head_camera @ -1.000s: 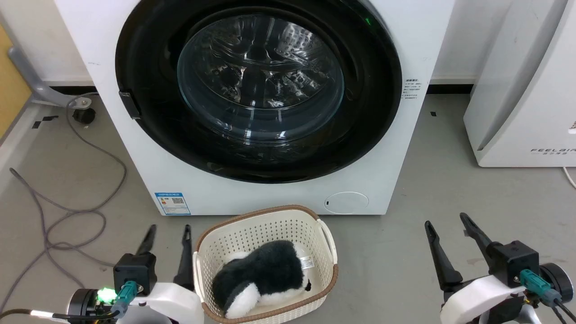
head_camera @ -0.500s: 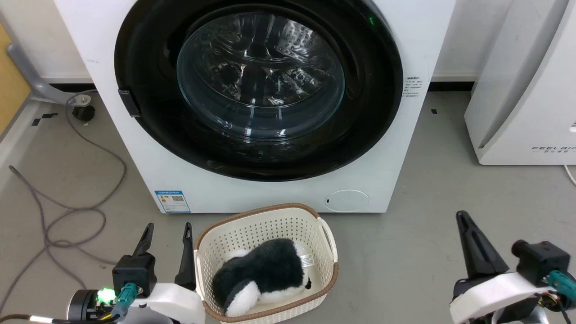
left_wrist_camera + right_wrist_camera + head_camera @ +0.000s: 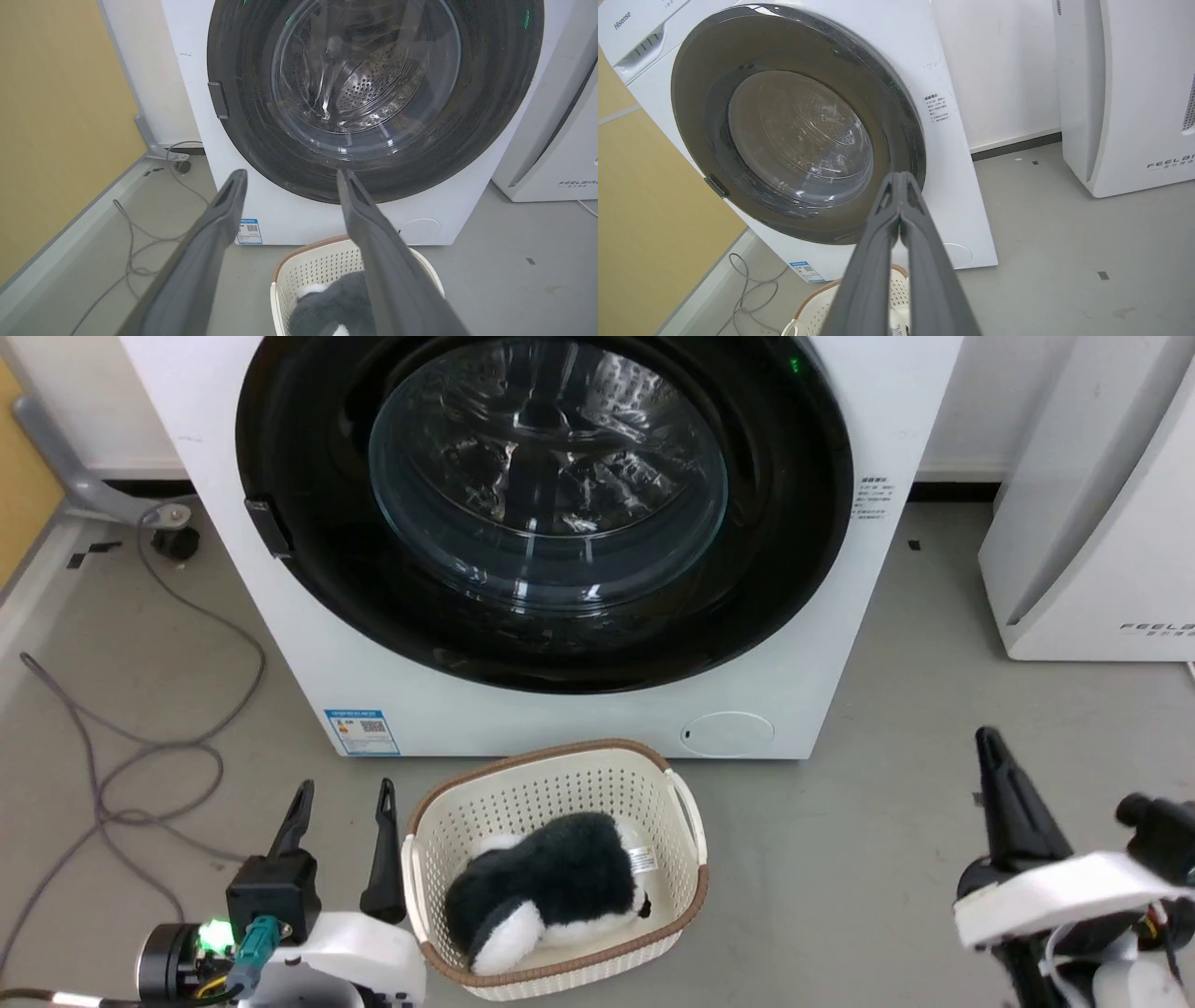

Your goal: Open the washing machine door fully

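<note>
Head view: the washing machine (image 3: 280, 644) is seen standing square ahead. Its door (image 3: 784, 579) lies shut and flush against the white front, with a small dark tab (image 3: 267, 528) set on the door's left edge. A cream basket (image 3: 695, 882) holding a black-and-white plush toy (image 3: 551, 887) is placed on the floor (image 3: 868, 821) just before the machine's bottom edge, between the two arms. Bare grey floor is left open on the right, up to a white appliance (image 3: 1083, 541); loose grey cable (image 3: 103, 784) is strewn on the left. The left gripper (image 3: 344, 790) is held low just beside the basket, its fingers pointing up and parted with nothing between them. The right gripper (image 3: 990, 742) is held low at the right, well apart from the door, and is seen as one dark spike. Left wrist view: the parted fingers (image 3: 219, 219) are aimed at the door's lower half, and a yellow wall panel (image 3: 56, 116) bounds the left side. Right wrist view: the right arm's fingers are seen pressed together at the tips, empty, and levelled at the door's lower right rim.
</note>
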{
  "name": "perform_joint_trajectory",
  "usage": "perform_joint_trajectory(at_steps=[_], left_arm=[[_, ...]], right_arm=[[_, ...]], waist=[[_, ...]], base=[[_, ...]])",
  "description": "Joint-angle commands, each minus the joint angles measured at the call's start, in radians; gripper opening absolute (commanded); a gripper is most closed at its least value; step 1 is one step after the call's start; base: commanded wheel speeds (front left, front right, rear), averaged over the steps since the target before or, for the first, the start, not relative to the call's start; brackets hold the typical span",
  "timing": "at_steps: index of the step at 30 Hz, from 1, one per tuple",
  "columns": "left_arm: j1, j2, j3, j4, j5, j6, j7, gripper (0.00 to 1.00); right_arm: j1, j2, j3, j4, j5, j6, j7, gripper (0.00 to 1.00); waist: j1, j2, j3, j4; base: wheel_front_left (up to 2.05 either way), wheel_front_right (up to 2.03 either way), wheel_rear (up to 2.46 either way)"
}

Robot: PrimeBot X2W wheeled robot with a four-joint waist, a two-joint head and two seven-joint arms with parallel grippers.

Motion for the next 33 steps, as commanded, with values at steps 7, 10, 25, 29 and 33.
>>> perform_joint_trajectory(at_steps=[7, 10, 25, 29, 33], left_arm=[[-0.040, 0.000, 0.004, -0.007, 0.004, 0.007, -0.022, 1.00], [-0.052, 0.000, 0.003, -0.011, 0.004, 0.009, -0.029, 1.00], [-0.110, 0.001, -0.008, -0.031, -0.013, 0.032, -0.060, 1.00], [-0.122, 0.001, -0.015, -0.040, -0.020, 0.040, -0.068, 1.00], [-0.134, 0.001, -0.017, -0.044, -0.029, 0.048, -0.077, 1.00]], right_arm=[[-0.113, -0.039, -0.039, 0.072, 0.136, 0.000, 0.001, 0.00], [-0.160, -0.052, -0.052, 0.104, 0.184, 0.000, 0.004, 0.00], [-0.451, -0.137, -0.082, 0.304, 0.397, 0.000, -0.004, 0.00], [-0.529, -0.162, -0.068, 0.358, 0.429, 0.000, -0.005, 0.00], [-0.610, -0.185, -0.060, 0.419, 0.465, 0.001, -0.013, 0.00]], waist=[[0.0000, 0.0000, 0.037, 0.013], [0.0000, 0.0000, 0.054, 0.017], [0.0000, 0.0000, 0.157, 0.062], [0.0000, 0.0000, 0.182, 0.080], [0.0000, 0.0000, 0.207, 0.097]], base=[[0.00, 0.00, 0.00], [0.00, 0.00, 0.00], [0.00, 0.00, 0.00], [0.00, 0.00, 0.00], [0.00, 0.00, 0.00]])
